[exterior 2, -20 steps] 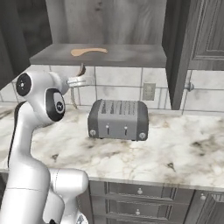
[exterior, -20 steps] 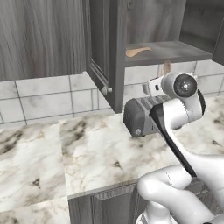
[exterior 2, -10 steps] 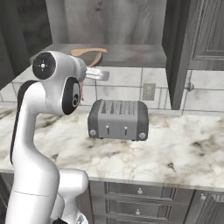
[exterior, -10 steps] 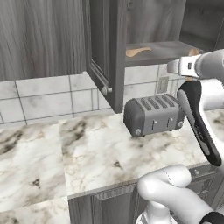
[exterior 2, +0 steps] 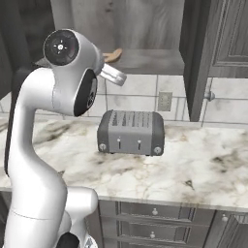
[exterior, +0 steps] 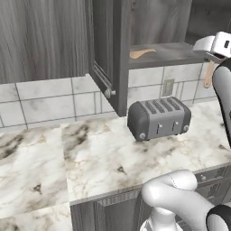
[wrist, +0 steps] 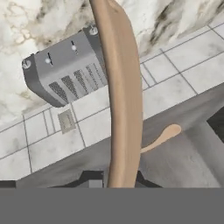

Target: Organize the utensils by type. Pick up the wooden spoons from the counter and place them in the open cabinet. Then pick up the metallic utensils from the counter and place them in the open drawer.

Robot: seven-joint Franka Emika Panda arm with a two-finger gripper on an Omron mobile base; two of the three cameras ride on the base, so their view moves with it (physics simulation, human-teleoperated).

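Presently, by view.
Left base view: gripper (exterior: 210, 55) at the right edge, level with the open cabinet (exterior: 159, 50) shelf; held wooden spoon (exterior: 208, 75) hangs below it; second wooden spoon (exterior: 141, 53) lies on the shelf.
Right base view: toaster (exterior 2: 131, 132) on the counter (exterior 2: 203, 162).
Hand view: jaws clamped on the spoon handle.
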